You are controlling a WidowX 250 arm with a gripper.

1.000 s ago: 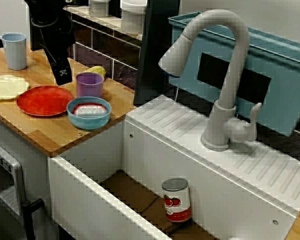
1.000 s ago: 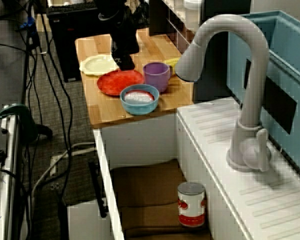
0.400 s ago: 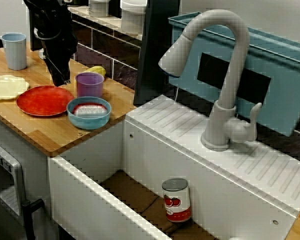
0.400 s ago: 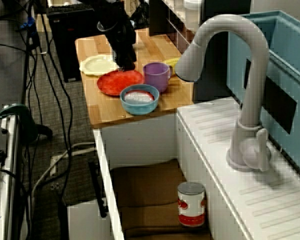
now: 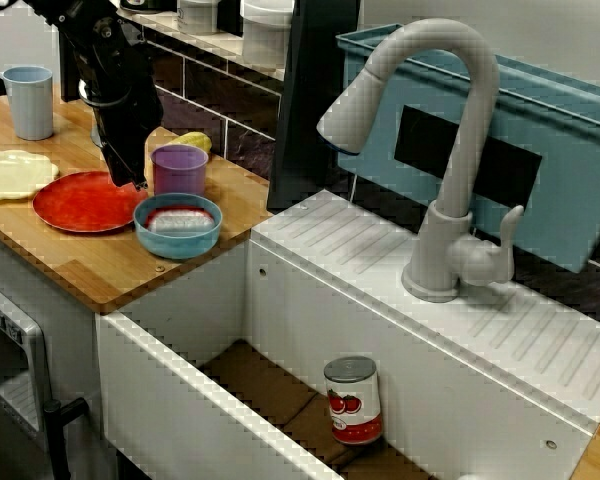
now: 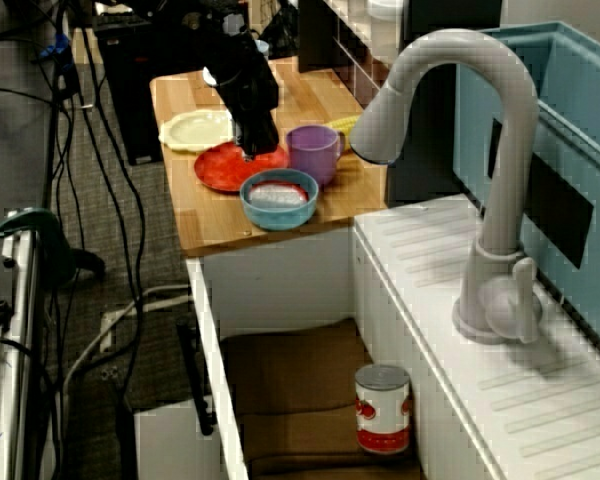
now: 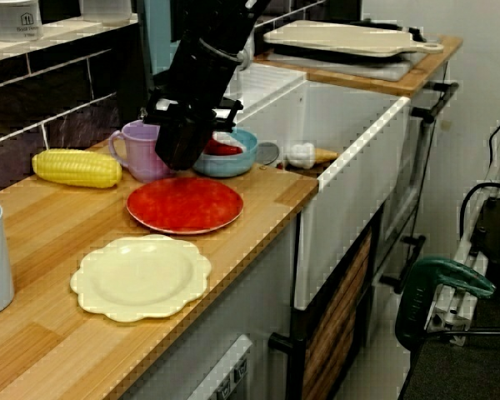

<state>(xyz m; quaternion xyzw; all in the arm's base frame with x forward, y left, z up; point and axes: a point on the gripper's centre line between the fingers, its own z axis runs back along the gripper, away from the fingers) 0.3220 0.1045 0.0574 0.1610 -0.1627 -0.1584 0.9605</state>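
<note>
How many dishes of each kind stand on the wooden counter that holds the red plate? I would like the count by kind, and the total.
Plates: 2 (red plate, cream plate)
Cups: 2 (purple mug, pale blue cup)
Bowls: 1 (blue bowl)
Total: 5

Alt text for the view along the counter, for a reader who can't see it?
The black gripper hangs low over the far edge of a red plate, beside a purple mug and a blue bowl. A corn cob lies by the wall; a cream plate sits nearer the camera.
</note>
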